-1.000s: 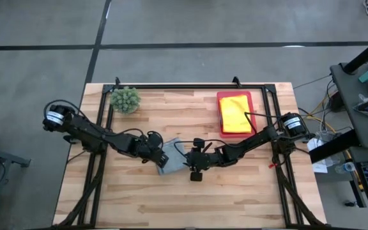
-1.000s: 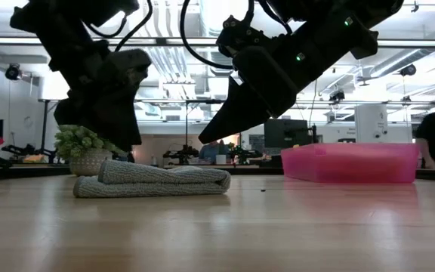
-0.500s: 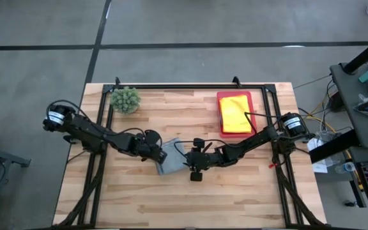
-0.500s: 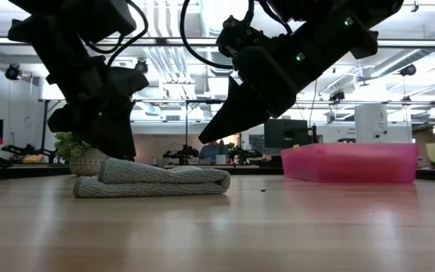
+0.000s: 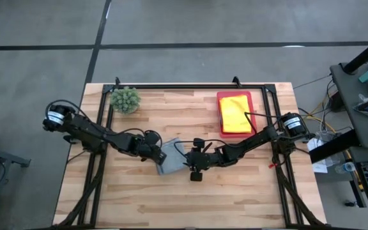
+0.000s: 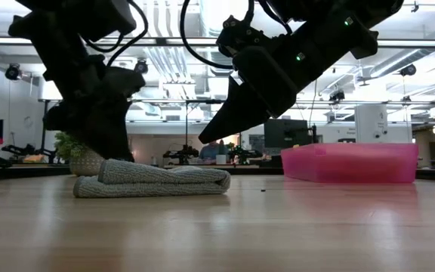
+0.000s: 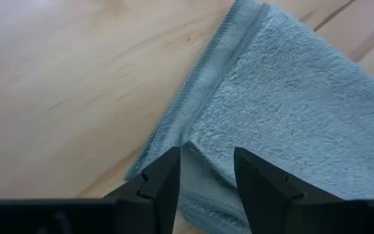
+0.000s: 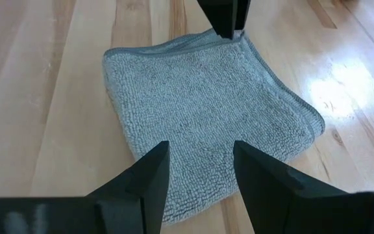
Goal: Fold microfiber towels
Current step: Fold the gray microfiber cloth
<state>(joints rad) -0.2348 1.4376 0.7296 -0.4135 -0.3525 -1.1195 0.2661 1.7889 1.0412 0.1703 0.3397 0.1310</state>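
High view: grey towel (image 5: 171,157) lies folded near the middle of the tabletop (image 5: 145,198), between the two arms. Left gripper (image 5: 159,155) sits at the towel's left edge; right gripper (image 5: 190,158) is just beside its right edge. A yellow towel (image 5: 235,112) lies in the pink tray (image 5: 221,97) toward the far right corner. A spiky green plant (image 5: 125,99) stands near the far left corner.

Low view: grey towel (image 6: 153,179) shows as a flat folded bundle on the tabletop. One dark gripper comes down onto its left end, tips at the cloth. The other hangs above its right end, clear of it. Pink tray (image 6: 350,162) well off to the right.

Left wrist view: jaws of the left gripper (image 7: 205,185) stand partly open, straddling a raised corner fold of the grey towel (image 7: 291,123); whether they pinch it, cannot tell.

Right wrist view: jaws of the right gripper (image 8: 197,169) partly open, empty, poised over the grey towel (image 8: 206,104). The other arm's fingers (image 8: 226,16) touch the towel's far corner.
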